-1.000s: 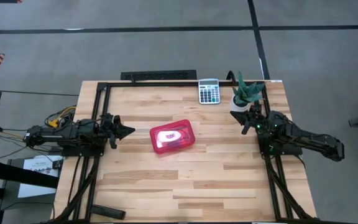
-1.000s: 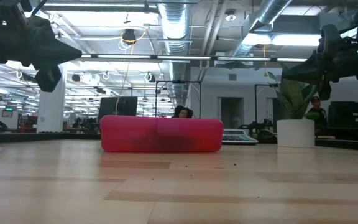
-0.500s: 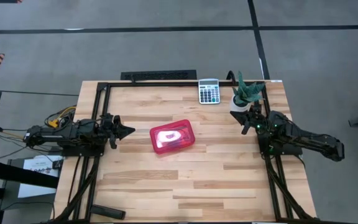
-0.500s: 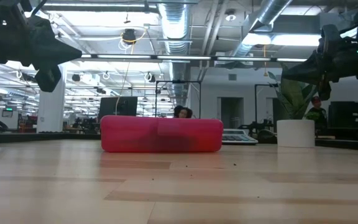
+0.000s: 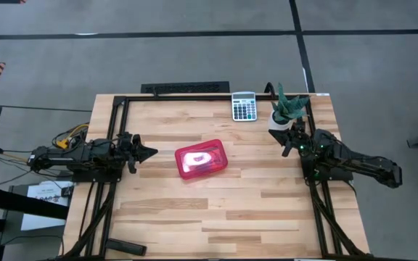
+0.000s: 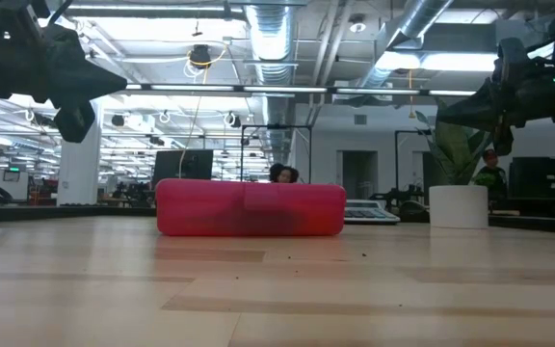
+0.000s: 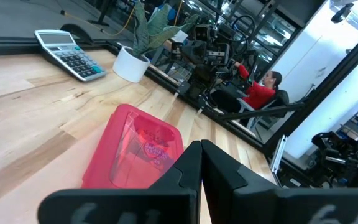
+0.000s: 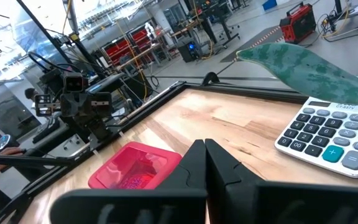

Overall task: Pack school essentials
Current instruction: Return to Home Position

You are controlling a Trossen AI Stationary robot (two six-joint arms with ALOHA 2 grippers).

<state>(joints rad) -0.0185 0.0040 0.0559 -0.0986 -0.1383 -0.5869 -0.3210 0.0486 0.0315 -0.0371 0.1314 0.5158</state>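
The red plastic case point(image 5: 202, 159) lies closed and flat on the middle of the wooden table, also seen in the low view point(image 6: 250, 208), the left wrist view point(image 7: 133, 154) and the right wrist view point(image 8: 135, 165). Something shows faintly through its lid; the loose stationery is otherwise out of view. My left gripper point(image 5: 149, 152) hovers at the table's left edge, shut, pointing at the case point(image 7: 200, 149). My right gripper point(image 5: 287, 150) hovers at the right edge beside the plant pot, shut point(image 8: 204, 148).
A grey calculator point(image 5: 244, 106) lies at the far edge, also in the right wrist view point(image 8: 334, 135). A potted plant point(image 5: 287, 112) stands at the far right corner, close to my right gripper. A black frame point(image 5: 118, 109) runs along the table's edges. People sit in the room beyond.
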